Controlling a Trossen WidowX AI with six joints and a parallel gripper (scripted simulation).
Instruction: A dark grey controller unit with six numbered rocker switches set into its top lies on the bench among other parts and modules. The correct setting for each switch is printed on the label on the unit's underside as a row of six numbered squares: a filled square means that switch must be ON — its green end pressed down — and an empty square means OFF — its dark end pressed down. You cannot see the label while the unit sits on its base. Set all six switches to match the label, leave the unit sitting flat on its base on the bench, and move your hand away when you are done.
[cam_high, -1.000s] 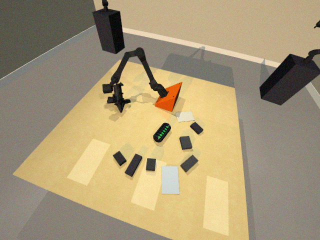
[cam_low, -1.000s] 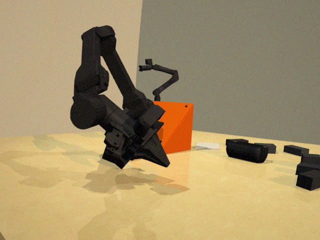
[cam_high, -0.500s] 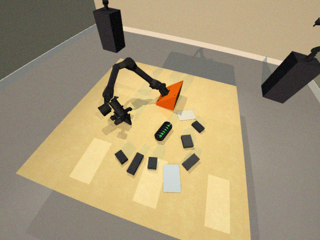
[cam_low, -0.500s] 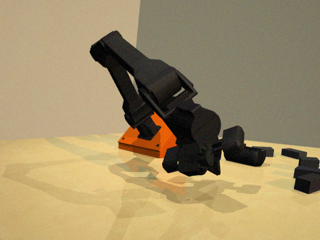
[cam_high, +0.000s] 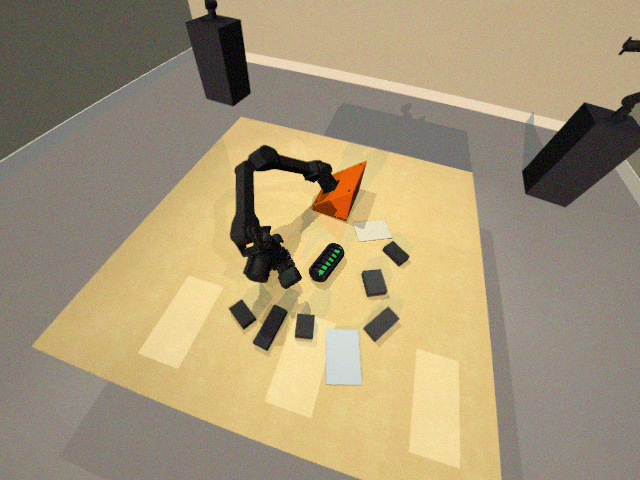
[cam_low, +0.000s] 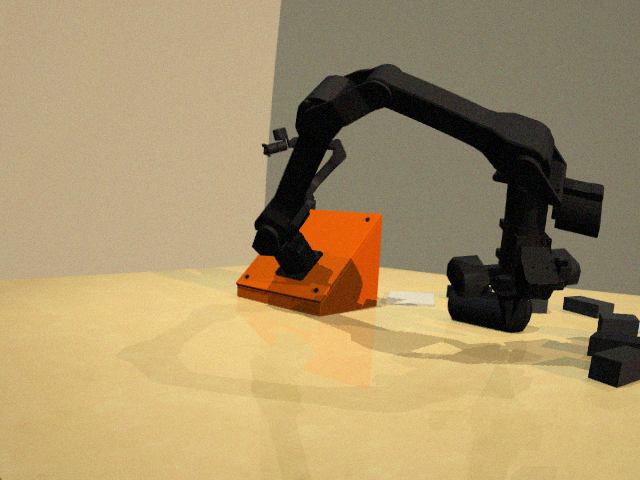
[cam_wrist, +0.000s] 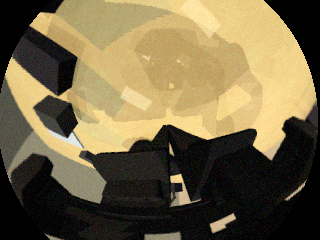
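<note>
The dark grey controller unit (cam_high: 329, 267) lies with its switch side up near the middle of the bench. A row of green switch ends shows along its top. The switch numbers and which ends are pressed down are too small to tell. The label on the underside is hidden. In the exterior view the arm's wrist and hand cover only the upper part of the unit. My gripper (cam_wrist: 167, 128) is shut and empty, its fingertips together in the wrist view. The hand is beside the unit, on its left in the top view, apart from it.
An orange wedge (cam_high: 341, 198) (cam_low: 336, 232) carries the arm's base. A white card (cam_high: 373, 230) (cam_low: 412, 298) lies near it. Dark blocks (cam_high: 374, 282) (cam_high: 381, 323) (cam_high: 305, 326) (cam_high: 270, 327) (cam_high: 242, 314) (cam_high: 395, 253) lie right of and in front of the unit, with a pale blue card (cam_high: 343, 357) farther forward.
</note>
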